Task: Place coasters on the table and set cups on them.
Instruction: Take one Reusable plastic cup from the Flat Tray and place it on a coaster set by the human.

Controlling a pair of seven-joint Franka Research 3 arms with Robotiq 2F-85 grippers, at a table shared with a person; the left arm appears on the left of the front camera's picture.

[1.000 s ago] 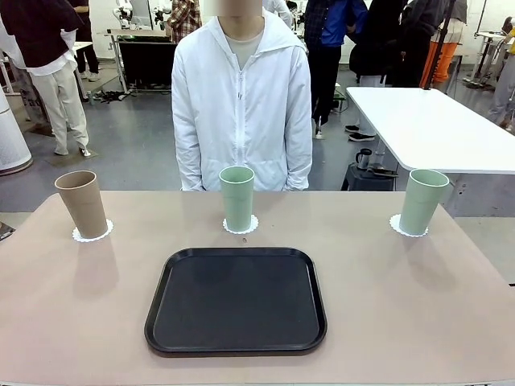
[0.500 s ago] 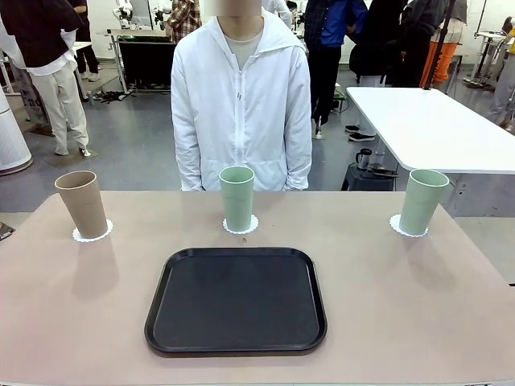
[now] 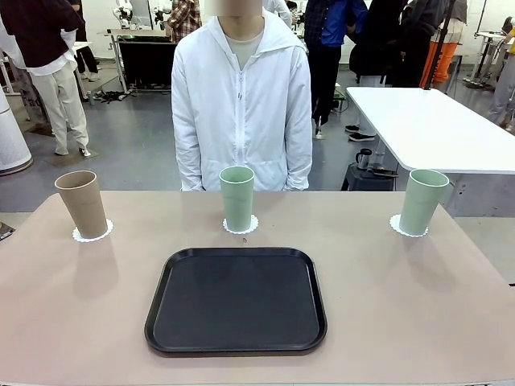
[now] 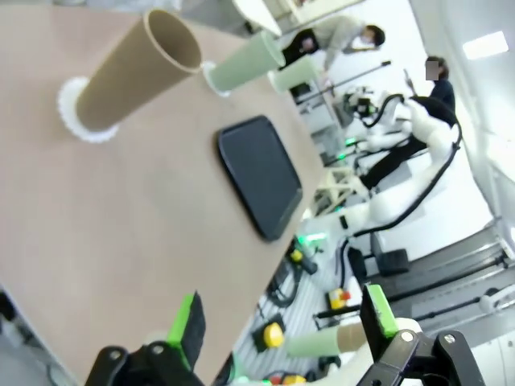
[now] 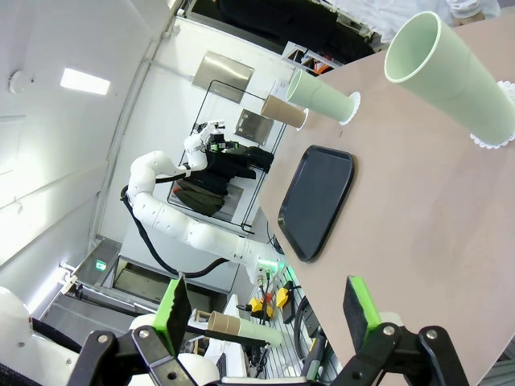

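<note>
Three cups stand upright on white scalloped coasters along the far side of the beige-pink table (image 3: pixel 80 322). The tan-brown cup (image 3: pixel 81 203) sits on a coaster (image 3: pixel 92 232) at the left. One mint green cup (image 3: pixel 236 197) rests on the middle coaster (image 3: pixel 241 225), the other mint cup (image 3: pixel 422 201) on the right coaster (image 3: pixel 397 225). My left gripper (image 4: pixel 282 330) is open, off the table's edge, with the tan cup (image 4: pixel 133 71) far ahead. My right gripper (image 5: pixel 265 310) is open too, back from a mint cup (image 5: pixel 451 76). Nothing is between either pair of fingers.
A black rounded-square tray (image 3: pixel 236 300) lies bare at the table's near middle. A person in a white jacket (image 3: pixel 241 104) stands at the far side behind the middle cup. A white-topped table (image 3: pixel 426 121) stands behind at the right.
</note>
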